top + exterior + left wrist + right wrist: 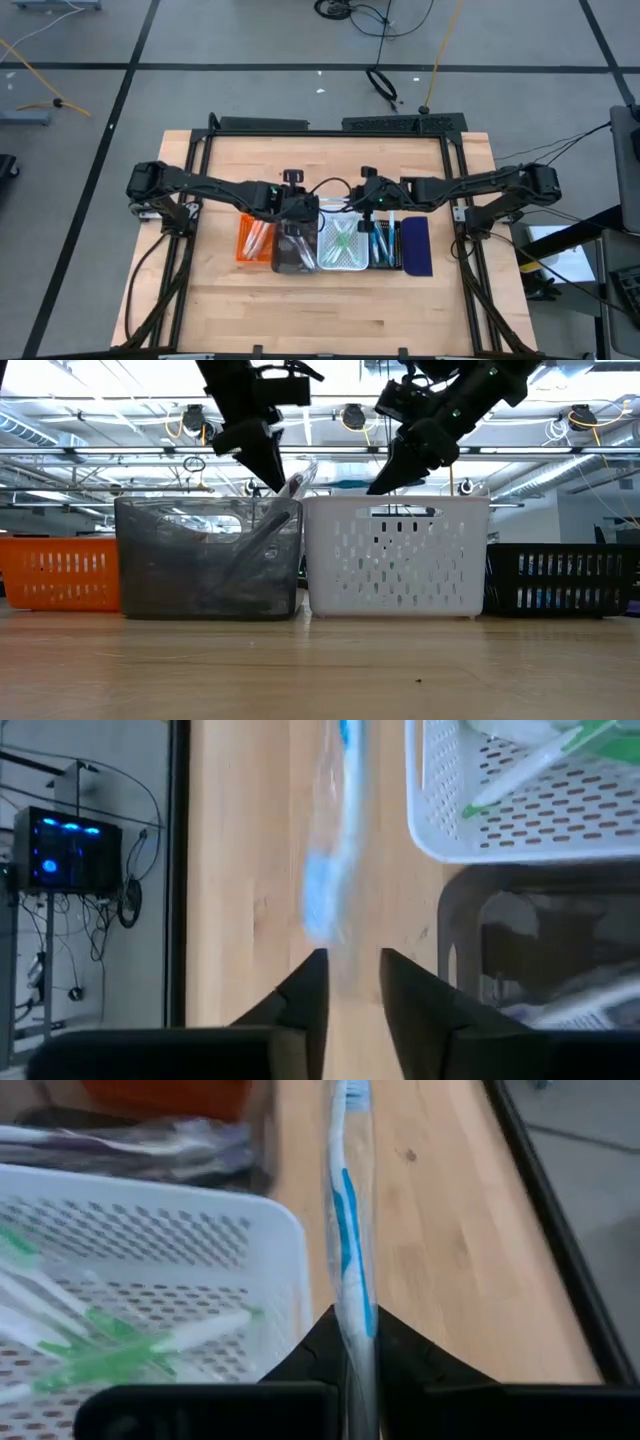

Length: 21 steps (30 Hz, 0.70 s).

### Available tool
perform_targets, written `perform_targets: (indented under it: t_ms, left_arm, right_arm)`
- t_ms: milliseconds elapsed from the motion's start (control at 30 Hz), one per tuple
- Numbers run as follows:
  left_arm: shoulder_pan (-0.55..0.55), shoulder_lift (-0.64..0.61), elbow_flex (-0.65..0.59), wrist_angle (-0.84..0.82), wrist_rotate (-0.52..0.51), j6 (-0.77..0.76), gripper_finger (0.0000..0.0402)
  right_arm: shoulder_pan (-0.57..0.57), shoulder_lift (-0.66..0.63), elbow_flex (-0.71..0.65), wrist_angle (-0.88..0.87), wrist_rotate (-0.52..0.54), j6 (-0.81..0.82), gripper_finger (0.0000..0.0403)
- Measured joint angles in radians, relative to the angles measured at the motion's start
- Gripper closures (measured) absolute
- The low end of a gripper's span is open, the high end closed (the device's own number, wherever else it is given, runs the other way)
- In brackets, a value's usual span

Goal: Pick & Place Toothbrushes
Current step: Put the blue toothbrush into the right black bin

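Note:
A blue-and-white toothbrush [348, 1220] in clear wrap appears to run level between my two grippers, above the far rims of the grey tray [200, 560] and the white tray [395, 555]. My left gripper [352, 965] is over the grey tray's far end [296, 228]. My right gripper [355, 1325] is over the white tray's far end [345, 218]. Only the right one is shut on one end of the toothbrush. Green toothbrushes [120, 1345] lie in the white tray. Wrapped ones [150, 1145] lie in the grey tray. My left gripper is opening and letting go of the toothbrush's wrapped end [340, 955], coming level from the table's left and lying along the brush. The brush [325, 900] is lifted clear and stretches away toward the right arm. My right gripper pinches the other end of the handle [358, 1315] between its two fingers, coming level from the table's right and lying along the brush. The brush is clear of the table, level, with its bristle head [350, 1092] far from the fingers.
Several trays stand side by side across the table's middle: orange [242, 240], grey [278, 255], white [323, 250], black [399, 245] holding blue toothbrushes, and navy [416, 247]. There is bare wood on the near side [330, 310] and behind the trays. A black frame [455, 180] edges the table.

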Motion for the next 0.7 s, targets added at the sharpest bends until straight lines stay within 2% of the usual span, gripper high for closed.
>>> perform_targets:
  t_ms: [200,333,467,700]
  left_arm:
    - [-0.003,-0.083,0.001,-0.067,0.020,-0.110,0.0259]
    - [-0.013,-0.166,-0.005,-0.093,0.024,-0.215,0.0244]
    - [-0.042,-0.252,-0.030,-0.124,0.022,-0.298,0.0243]
    - [-0.117,-0.381,-0.120,-0.117,-0.036,-0.435,0.0243]
  right_arm:
    - [0.010,-0.039,0.001,-0.079,0.043,0.093,0.0387]
    - [0.056,-0.081,0.002,-0.119,0.054,0.184,0.0387]
    - [0.164,-0.122,0.002,-0.246,0.202,0.321,0.0387]
    - [0.437,-0.154,0.001,-0.409,0.465,0.693,0.0387]
